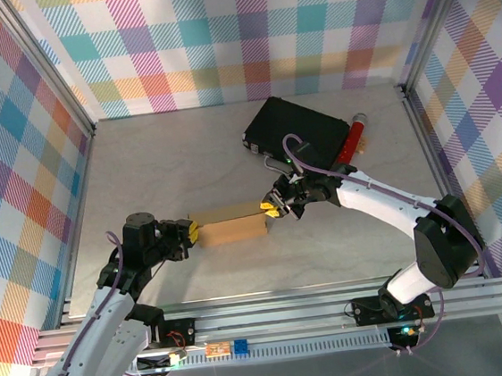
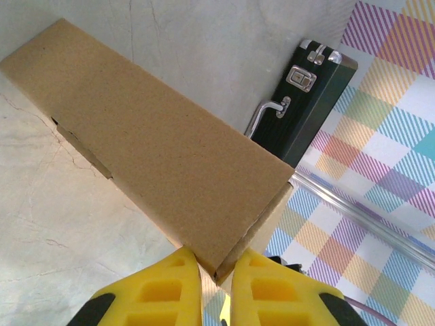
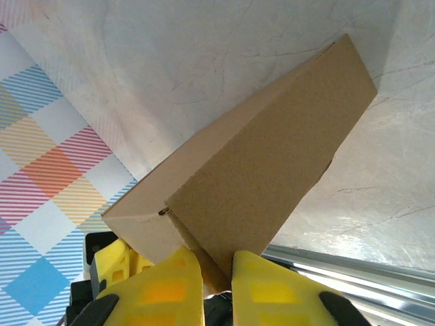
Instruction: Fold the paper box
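While the left gripper [image 2: 216, 265] pinches one end of the paper box [image 2: 156, 149] and the right gripper [image 3: 216, 263] pinches the other end, the box stretches out just in front of both. If one gripper pulls or twists too hard, the thin cardboard may slip out or crumple.

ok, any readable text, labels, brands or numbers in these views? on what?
No text can be read.
paper box: plain brown, no print on the faces that show.
black case: no label or brand that I can make out.
small orange board at the near edge: too small to read any marking.
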Robot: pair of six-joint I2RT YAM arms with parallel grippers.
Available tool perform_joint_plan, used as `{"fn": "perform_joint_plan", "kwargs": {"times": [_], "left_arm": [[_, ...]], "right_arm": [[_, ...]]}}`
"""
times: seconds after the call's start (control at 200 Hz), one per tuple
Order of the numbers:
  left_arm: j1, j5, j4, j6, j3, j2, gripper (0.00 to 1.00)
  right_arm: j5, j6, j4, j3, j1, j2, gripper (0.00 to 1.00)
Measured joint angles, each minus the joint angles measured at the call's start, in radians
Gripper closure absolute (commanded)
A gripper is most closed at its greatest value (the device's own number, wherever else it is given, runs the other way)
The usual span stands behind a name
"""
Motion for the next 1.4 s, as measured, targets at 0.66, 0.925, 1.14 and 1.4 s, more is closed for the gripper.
{"fn": "perform_joint_plan", "kwargs": {"times": [0.66, 0.925, 1.14, 1.4], "left_arm": [[-0.002, 0.071, -0.117, 0.16, 0.001, -0.057, 0.76], [-0.044, 0.087, -0.335, 0.184, -0.129, -0.063, 0.78], [-0.068, 0.083, -0.403, 0.183, -0.174, -0.031, 0.74], [-0.051, 0.034, -0.405, 0.307, 0.103, 0.237, 0.25]], "right_arm": [[-0.064, -0.346, -0.224, 0.088, 0.003, 0.031, 0.84], [0.026, -0.475, -0.364, -0.031, 0.026, 0.036, 0.85], [0.088, -0.5, -0.396, -0.089, 0.032, 0.067, 0.81], [0.238, -0.571, -0.433, 0.037, -0.007, 0.019, 0.01]]}}
